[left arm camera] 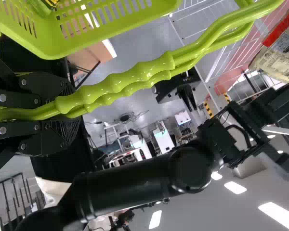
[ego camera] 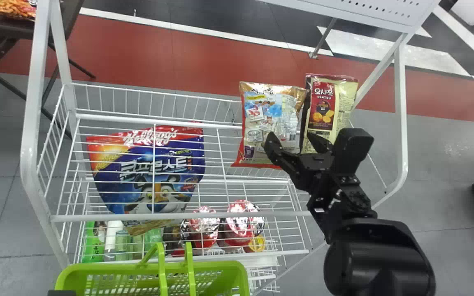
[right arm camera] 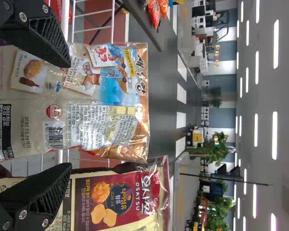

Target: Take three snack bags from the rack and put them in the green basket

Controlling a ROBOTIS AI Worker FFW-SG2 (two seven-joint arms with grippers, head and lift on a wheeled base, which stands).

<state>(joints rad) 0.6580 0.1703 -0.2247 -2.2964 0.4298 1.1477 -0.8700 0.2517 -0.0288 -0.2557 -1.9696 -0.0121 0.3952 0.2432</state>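
You're holding the right claw point(ego camera: 296, 144), released, by glossy rectangular snack bags point(ego camera: 261, 115), far right; left claw point(left arm camera: 62, 108) is grasping green plastic handles point(left arm camera: 113, 83).

ok so both handles point(left arm camera: 135, 77) of the green basket point(left arm camera: 111, 30) are clamped by the left gripper point(left arm camera: 70, 111), snack bag point(left arm camera: 274, 62) spotted away from it

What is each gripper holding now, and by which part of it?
The left gripper holds the green basket by its handles. The right gripper holds nothing; it is open at the snack bags.
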